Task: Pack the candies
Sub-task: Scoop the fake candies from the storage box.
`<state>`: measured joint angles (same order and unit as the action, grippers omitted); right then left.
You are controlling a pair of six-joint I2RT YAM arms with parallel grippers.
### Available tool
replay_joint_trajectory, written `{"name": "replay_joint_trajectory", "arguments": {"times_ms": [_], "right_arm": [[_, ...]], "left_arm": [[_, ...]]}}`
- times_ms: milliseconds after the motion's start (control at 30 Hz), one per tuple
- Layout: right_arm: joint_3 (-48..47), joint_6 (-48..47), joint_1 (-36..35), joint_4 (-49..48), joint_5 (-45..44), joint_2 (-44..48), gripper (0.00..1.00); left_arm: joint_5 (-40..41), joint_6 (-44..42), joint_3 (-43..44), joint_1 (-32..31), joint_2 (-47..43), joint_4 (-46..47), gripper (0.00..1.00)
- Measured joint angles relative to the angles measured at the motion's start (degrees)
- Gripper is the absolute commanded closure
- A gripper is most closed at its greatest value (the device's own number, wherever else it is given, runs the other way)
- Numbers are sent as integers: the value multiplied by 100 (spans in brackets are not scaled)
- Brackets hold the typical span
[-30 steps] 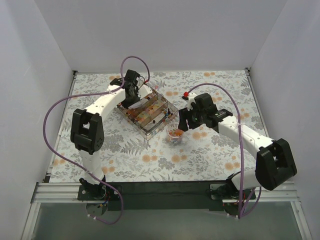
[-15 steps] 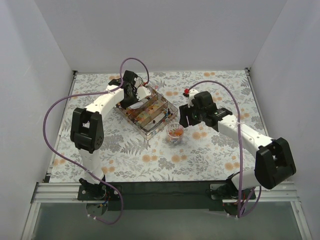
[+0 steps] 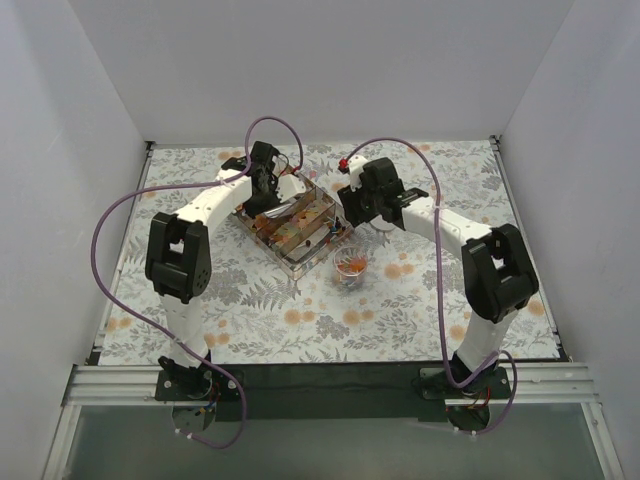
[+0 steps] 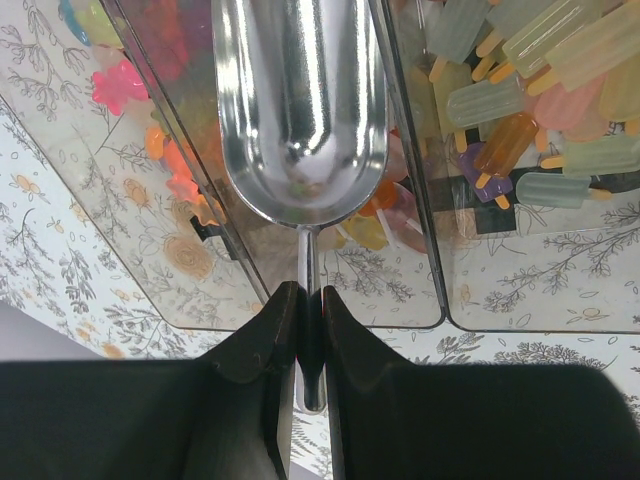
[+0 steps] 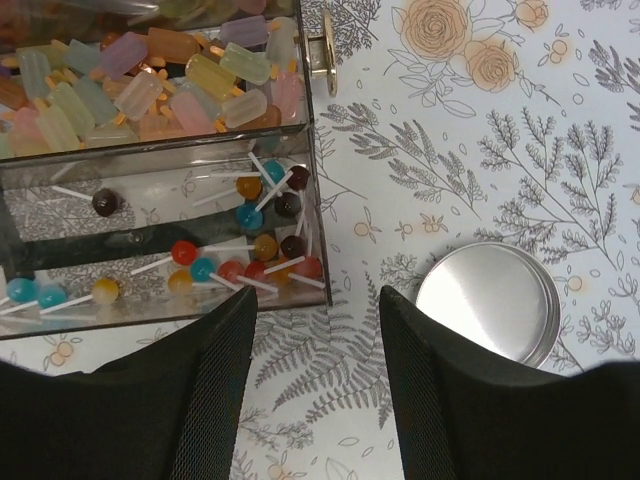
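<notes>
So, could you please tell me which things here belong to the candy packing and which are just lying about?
Job: candies, clear box, metal scoop in left fingers, small cup.
Lying about: round metal lid (idle for now), floral tablecloth.

No writing, label, brand or number can be read anywhere: none on the clear box, the candies, the metal scoop, the round lid or the flowered cloth covering the surface.

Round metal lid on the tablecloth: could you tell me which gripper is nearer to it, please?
Right. The right gripper hovers open just beside the round metal lid; the left gripper grips the metal scoop over the clear candy box, farther away.
</notes>
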<state>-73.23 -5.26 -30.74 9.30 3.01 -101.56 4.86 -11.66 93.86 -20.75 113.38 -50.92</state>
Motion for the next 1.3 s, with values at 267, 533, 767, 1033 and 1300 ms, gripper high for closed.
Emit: {"name": "replay_joint_trajectory", "arguments": {"times_ms": [267,533,767,1033,1300], "right_arm": [[-509,-531,28,-13,-2,-664,53],[-774,-896,46,-57,367,-1150,93],[-859,-1003,76,0,553,-1207,99],[-874,-1084,83,17,616,-1217,99],[-885,-1088,76,26,612,-1220,99]], "left_arm": [[4,-17,0,0,2,9,100],[13,-74,0,-4,4,20,100],[70,-118,105,-15,157,13,100],[129,-153,518,-83,514,-7,100],[280,-74,938,-212,846,-125,100]]}}
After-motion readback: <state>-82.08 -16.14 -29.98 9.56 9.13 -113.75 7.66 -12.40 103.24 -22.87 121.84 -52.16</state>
